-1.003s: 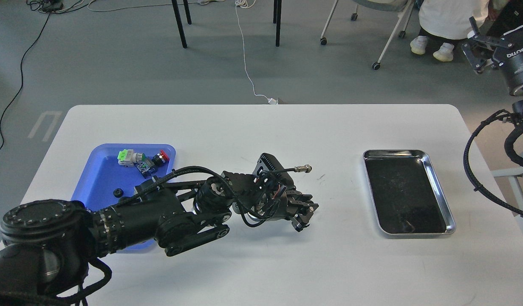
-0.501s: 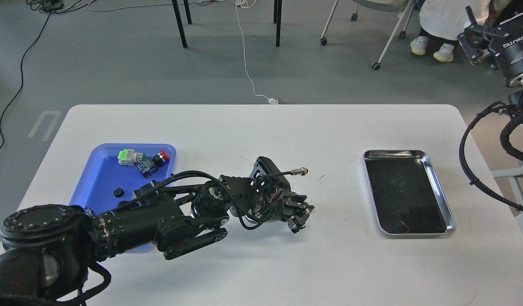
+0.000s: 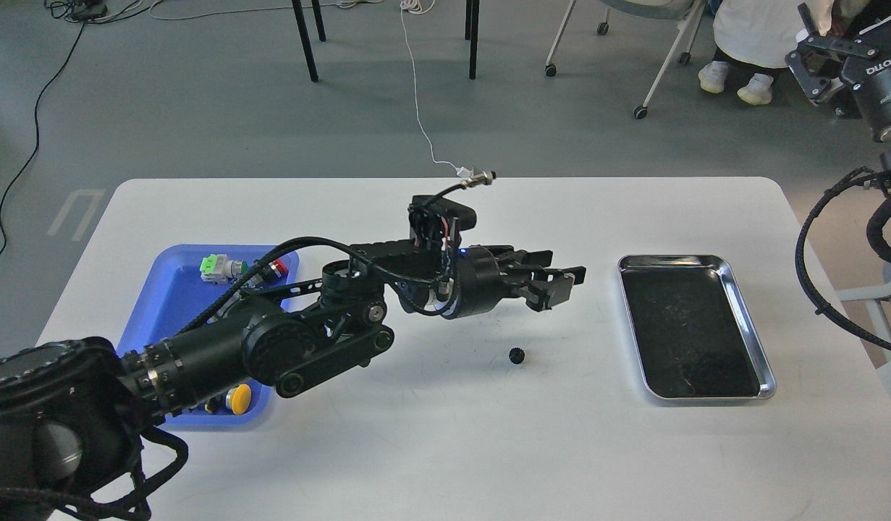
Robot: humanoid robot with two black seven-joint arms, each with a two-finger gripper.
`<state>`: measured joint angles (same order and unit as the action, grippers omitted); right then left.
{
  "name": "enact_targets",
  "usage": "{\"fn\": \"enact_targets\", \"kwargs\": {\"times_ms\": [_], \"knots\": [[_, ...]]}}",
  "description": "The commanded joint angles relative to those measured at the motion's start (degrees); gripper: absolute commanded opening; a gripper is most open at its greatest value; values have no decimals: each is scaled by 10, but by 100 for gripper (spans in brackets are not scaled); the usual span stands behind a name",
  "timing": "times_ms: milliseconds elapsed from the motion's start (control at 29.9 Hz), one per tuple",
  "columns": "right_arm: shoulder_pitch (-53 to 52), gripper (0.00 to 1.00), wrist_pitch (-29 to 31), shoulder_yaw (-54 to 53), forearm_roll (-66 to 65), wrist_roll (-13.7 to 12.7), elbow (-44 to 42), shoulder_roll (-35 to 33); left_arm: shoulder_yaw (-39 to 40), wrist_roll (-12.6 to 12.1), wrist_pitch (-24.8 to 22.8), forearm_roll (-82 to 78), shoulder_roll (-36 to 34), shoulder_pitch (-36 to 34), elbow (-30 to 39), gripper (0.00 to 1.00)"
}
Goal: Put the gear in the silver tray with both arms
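on the table (image 3: 445, 449), silver tray (image 3: 749, 318) empty, gear (image 3: 517, 355) beside it — left claw (image 3: 561, 281) open, holding nothing

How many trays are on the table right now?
2. The blue plastic tray sits at the table's left, partly covered by the left arm. The silver tray lies at the right, nothing in it. The gear rests on the table between them.

A blue tray (image 3: 171, 289) sits on the white table (image 3: 445, 449). In the tray lie a green switch part (image 3: 215, 267), a red button (image 3: 279, 268) and a yellow button (image 3: 237, 397).
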<state>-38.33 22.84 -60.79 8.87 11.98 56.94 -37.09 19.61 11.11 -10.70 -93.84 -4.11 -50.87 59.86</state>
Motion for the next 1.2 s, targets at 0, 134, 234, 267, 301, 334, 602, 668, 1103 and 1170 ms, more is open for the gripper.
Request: {"fn": "enact_targets", "kwargs": {"times_ms": [0, 134, 234, 267, 301, 334, 602, 668, 1103, 1170], "knots": [[-3, 99, 4, 3, -3, 1, 0, -5, 54, 26, 1, 132, -56, 0, 6, 61], [-31, 99, 4, 40, -31, 5, 4, -15, 116, 40, 2, 341, -91, 5, -3, 74], [-96, 99, 4, 125, -56, 7, -8, -31, 146, 32, 1, 527, -106, 9, -18, 83], [-127, 99, 4, 165, -59, 8, -17, -31, 145, 31, -3, 576, -115, 7, -32, 85], [-160, 99, 4, 208, -60, 9, -32, -30, 147, 32, -5, 616, -124, 7, -47, 88], [-191, 99, 4, 247, -61, 10, -46, -29, 151, 33, -5, 646, -128, 7, -57, 90], [-375, 99, 23, 596, -62, 43, -104, -19, 181, 37, -13, 809, -158, 6, -120, 98], [-397, 99, 23, 655, -62, 48, -106, 7, 193, 37, -24, 840, -161, 9, -140, 98], [-546, 99, 17, 983, -161, 72, -103, 177, 213, 38, -97, 961, -192, 48, -163, 98], [-550, 99, 13, 1023, -180, 77, -101, 216, 213, 38, -99, 969, -196, 49, -163, 98]]}}
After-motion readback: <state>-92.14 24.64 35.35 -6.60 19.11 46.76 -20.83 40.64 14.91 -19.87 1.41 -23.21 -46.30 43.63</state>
